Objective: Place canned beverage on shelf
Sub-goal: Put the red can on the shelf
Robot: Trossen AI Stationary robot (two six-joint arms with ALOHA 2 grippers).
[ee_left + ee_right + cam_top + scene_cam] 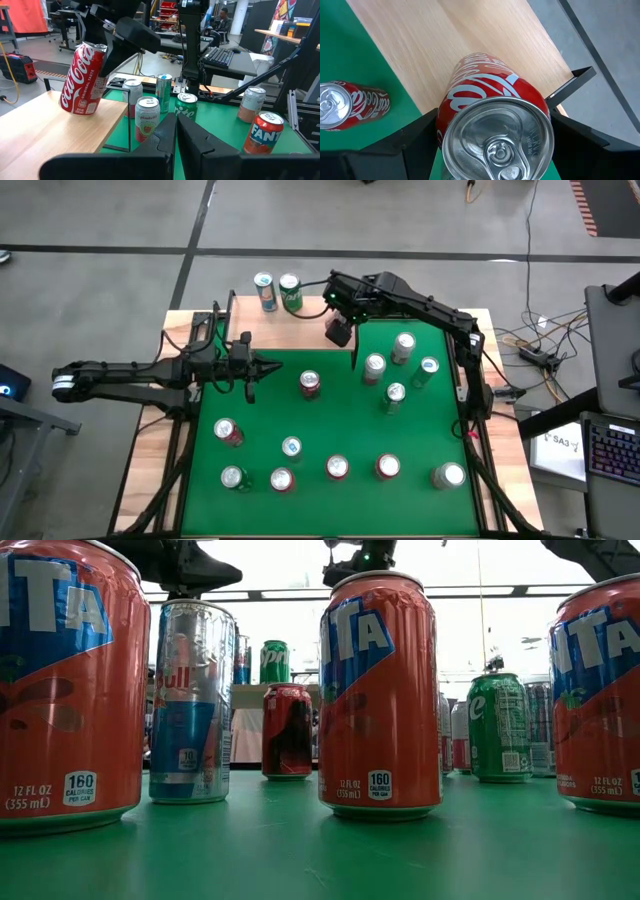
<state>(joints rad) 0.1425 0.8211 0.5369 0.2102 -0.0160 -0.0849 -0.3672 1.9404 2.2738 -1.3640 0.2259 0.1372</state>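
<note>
A red Coca-Cola can hangs tilted over the shelf, a light-wood board on thin black legs at the table's far side. My right gripper is shut on it. In the right wrist view the can's silver top fills the space between the two dark fingers, with the board below. My left gripper is shut and holds nothing. It points level toward the table's right, just near of the shelf. My right gripper pinches the can's upper side wall, just under the top rim, between its two fingers. They slant down onto it from the table's right. The can is tilted, bottom end over the board; whether that end touches the wood, I cannot tell.
A blue-and-silver can and a green can stand on the shelf's far left part. Many cans stand on the green table: a red one near the shelf, a cluster at the right, a row along the near edge.
</note>
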